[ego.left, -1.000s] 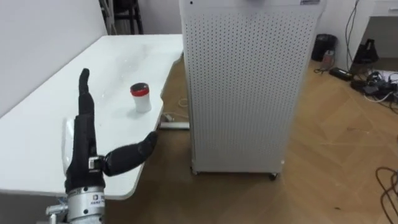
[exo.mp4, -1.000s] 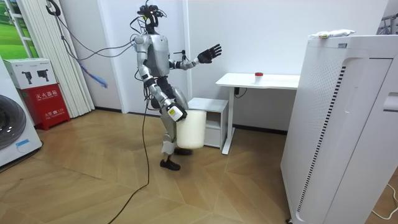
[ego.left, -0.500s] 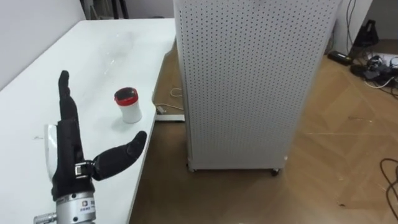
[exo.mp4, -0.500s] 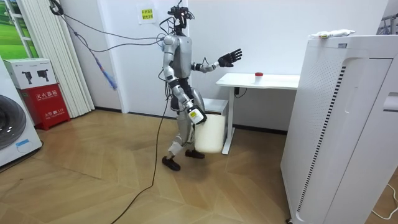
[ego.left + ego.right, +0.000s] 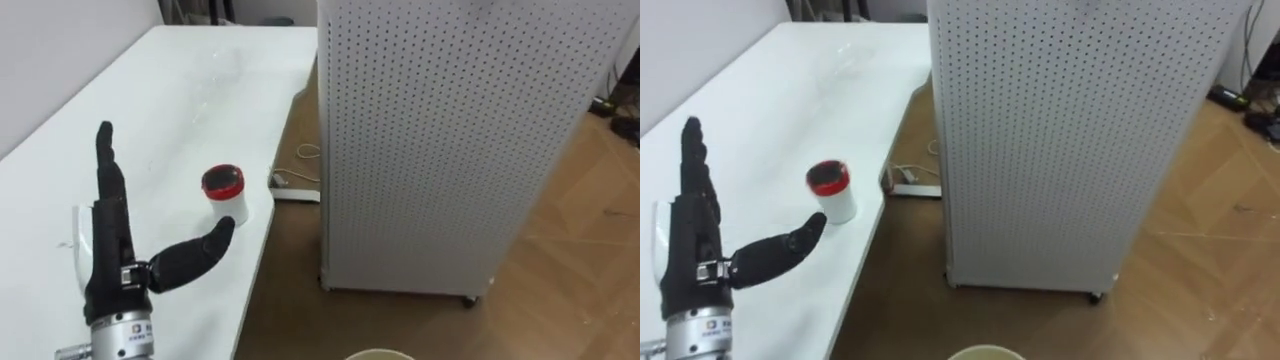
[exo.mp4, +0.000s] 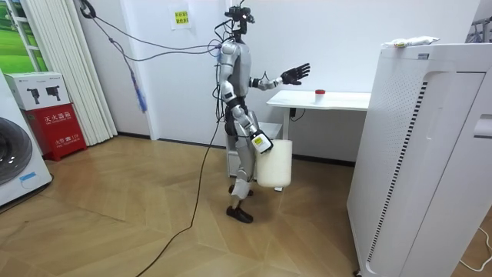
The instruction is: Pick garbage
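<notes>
My left hand (image 5: 110, 268) is raised over the white table (image 5: 190, 90), spread wide and holding nothing: the fingers point forward and slightly up and the thumb juts out sideways toward the small white cup with a red lid (image 5: 224, 195). That cup stands upright on the table, close to its right edge and just beyond my thumb tip; the room view shows my hand short of it, at the table's end. A tall white perforated cabinet (image 5: 450, 140) stands on the floor beside the table's right edge. My right hand (image 6: 260, 141) hangs low at my hip against a white bucket (image 6: 275, 163); I cannot tell how it grips.
</notes>
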`<state>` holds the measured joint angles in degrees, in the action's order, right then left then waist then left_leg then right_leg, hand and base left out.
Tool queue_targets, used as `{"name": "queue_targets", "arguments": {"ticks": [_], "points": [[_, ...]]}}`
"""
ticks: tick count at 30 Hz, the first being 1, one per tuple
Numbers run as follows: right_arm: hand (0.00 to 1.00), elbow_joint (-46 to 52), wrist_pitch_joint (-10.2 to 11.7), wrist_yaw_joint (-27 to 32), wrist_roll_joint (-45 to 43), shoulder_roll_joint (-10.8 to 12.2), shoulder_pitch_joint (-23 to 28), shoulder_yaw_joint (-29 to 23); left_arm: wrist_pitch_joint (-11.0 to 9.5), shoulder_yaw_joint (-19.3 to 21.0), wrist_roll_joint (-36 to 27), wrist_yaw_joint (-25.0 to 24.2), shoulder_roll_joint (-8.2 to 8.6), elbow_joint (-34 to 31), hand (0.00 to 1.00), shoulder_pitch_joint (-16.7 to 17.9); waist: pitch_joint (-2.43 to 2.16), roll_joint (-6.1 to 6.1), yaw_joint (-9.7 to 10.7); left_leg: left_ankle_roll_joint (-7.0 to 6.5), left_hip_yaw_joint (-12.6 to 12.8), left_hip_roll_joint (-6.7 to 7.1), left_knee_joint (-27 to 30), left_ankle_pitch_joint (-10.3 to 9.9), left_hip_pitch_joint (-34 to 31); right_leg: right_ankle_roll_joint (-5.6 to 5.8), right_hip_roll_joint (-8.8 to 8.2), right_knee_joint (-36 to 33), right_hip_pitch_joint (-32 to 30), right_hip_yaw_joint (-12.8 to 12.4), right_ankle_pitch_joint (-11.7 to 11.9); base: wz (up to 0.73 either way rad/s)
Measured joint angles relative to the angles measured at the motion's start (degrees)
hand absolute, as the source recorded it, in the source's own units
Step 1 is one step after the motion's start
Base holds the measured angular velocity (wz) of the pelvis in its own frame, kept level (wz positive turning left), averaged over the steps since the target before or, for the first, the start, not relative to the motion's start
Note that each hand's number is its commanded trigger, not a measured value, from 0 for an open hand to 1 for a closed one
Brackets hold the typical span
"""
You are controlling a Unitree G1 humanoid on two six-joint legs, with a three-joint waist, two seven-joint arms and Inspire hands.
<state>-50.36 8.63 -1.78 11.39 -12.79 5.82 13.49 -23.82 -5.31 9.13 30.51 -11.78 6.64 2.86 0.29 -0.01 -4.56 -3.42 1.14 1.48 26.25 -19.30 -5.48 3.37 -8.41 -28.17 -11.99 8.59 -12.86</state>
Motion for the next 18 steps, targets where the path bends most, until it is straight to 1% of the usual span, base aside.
{"name": "queue_targets", "arguments": {"ticks": [2,3,4,5,8,9,10,11,12,13,14,15,16,17,18], "points": [[1.0,-0.92,0.0,-0.34,-0.33,0.54,-0.49,0.01,0.19,-0.22,0.0,0.02,0.01,0.13,0.0,0.42,0.13,-0.22,0.17,0.94,0.29,-1.63,-2.85,0.54,2.53,-0.74,1.92,4.33,3.96,1.06,0.6,0.05],[1.0,-0.91,0.0,-0.55,-0.31,0.52,-0.4,0.0,0.36,-0.24,0.1,0.1,0.0,0.13,0.0,0.84,0.14,-0.35,0.34,1.22,0.39,-2.16,-3.69,0.7,3.63,-0.81,2.66,5.65,5.44,1.36,0.65,0.09],[1.0,-0.89,0.0,-0.77,-0.31,0.43,-0.38,-0.03,0.64,-0.28,0.33,0.18,0.0,0.13,0.0,0.92,0.18,-0.39,0.34,1.32,0.41,-2.29,-4.06,0.76,4.12,-0.81,2.89,5.99,5.88,1.47,0.65,0.07],[1.0,-0.66,0.0,-0.93,-0.38,0.3,-0.28,-0.09,1.11,-0.4,0.5,0.24,-0.07,0.12,0.0,1.09,0.1,-0.4,0.57,1.46,0.38,-2.62,-5.01,0.83,4.83,-0.82,3.37,6.75,6.33,1.67,0.65,0.03],[1.0,-0.06,0.0,-0.97,-0.48,0.29,-0.28,-0.05,1.89,-0.59,0.0,0.26,-0.17,0.13,0.0,1.27,0.16,-0.36,0.97,2.21,0.49,-2.64,-6.71,1.31,6.01,-0.84,3.57,8.42,7.29,1.42,0.67,0.02],[1.0,0.32,0.0,-1.04,-0.49,0.32,-0.28,0.12,2.16,-0.57,-1.25,0.23,-0.25,0.14,0.0,1.39,0.19,-0.41,1.0,2.37,1.12,-2.6,-5.49,1.4,5.65,-0.78,3.29,9.71,8.31,0.08,0.83,-0.04],[1.0,0.54,0.0,-1.04,-0.49,0.35,-0.32,0.41,2.21,-0.57,-2.15,0.19,-0.35,0.16,0.0,1.5,0.32,-0.63,0.95,2.58,1.83,-2.54,-3.07,1.5,4.72,-0.66,3.08,10.65,9.12,-1.09,1.02,0.12],[1.0,0.76,0.0,-1.3,-0.47,0.53,-0.17,0.43,2.28,-0.7,-3.58,-0.16,-0.4,0.18,0.0,1.72,0.87,-1.89,1.65,3.82,2.09,-2.16,-0.96,1.63,1.7,-0.33,2.41,11.91,10.06,-4.83,1.27,0.5],[1.0,0.75,0.0,-1.37,-0.36,0.15,-0.24,0.14,2.33,-1.7,-3.96,-0.26,-0.39,0.16,0.0,1.21,0.5,-1.18,2.55,2.7,2.04,-2.78,-5.42,2.98,-1.27,0.23,2.39,12.36,9.84,-7.73,1.21,0.59],[1.0,0.64,-0.28,-1.37,-0.4,0.37,-0.25,-0.24,2.38,-1.95,-3.95,-0.44,-0.4,0.17,0.0,1.19,0.41,-1.75,2.54,2.12,3.39,-2.64,-5.17,4.3,-1.44,0.75,1.91,12.43,9.47,-8.22,0.97,0.3],[1.0,0.85,-0.63,-1.51,-0.46,0.38,-0.22,-0.16,2.71,-2.42,-4.08,-0.42,-0.42,0.26,0.0,1.51,0.5,-2.03,1.51,1.66,5.17,-2.48,-5.98,5.01,-0.93,1.49,1.48,12.78,9.11,-6.59,1.45,-0.08],[1.0,0.94,-0.64,-1.59,-0.49,0.42,-0.14,0.0,2.78,-2.67,-4.08,-0.44,-0.71,0.75,0.0,1.56,0.52,-2.14,0.93,1.65,5.24,-2.35,-6.18,5.01,-0.59,1.62,1.57,13.19,9.11,-5.61,1.6,-0.32],[1.0,1.31,-0.72,-2.17,-0.78,0.31,-0.03,0.24,3.11,-2.78,-4.08,-0.79,-1.05,2.29,0.0,1.6,0.5,-2.16,-0.02,1.65,5.16,-2.11,-6.5,5.01,0.29,1.6,1.51,13.91,9.76,-3.8,1.87,-0.33],[1.0,2.06,-0.78,-2.56,-0.94,0.23,-0.07,0.6,3.95,-2.8,-4.47,-0.95,-1.19,3.2,0.0,1.6,0.6,-1.94,-0.4,1.64,4.84,-2.06,-6.83,5.01,1.04,1.61,1.51,14.75,10.45,-2.74,2.38,-0.28],[1.0,3.08,-1.02,-2.75,-1.14,0.23,-0.12,0.91,4.15,-2.82,-5.52,-1.01,-1.19,3.65,0.0,1.6,0.57,-1.84,0.02,1.64,4.81,-1.92,-7.41,5.01,1.49,1.62,1.49,15.91,11.41,-2.16,2.74,-0.14]]}}
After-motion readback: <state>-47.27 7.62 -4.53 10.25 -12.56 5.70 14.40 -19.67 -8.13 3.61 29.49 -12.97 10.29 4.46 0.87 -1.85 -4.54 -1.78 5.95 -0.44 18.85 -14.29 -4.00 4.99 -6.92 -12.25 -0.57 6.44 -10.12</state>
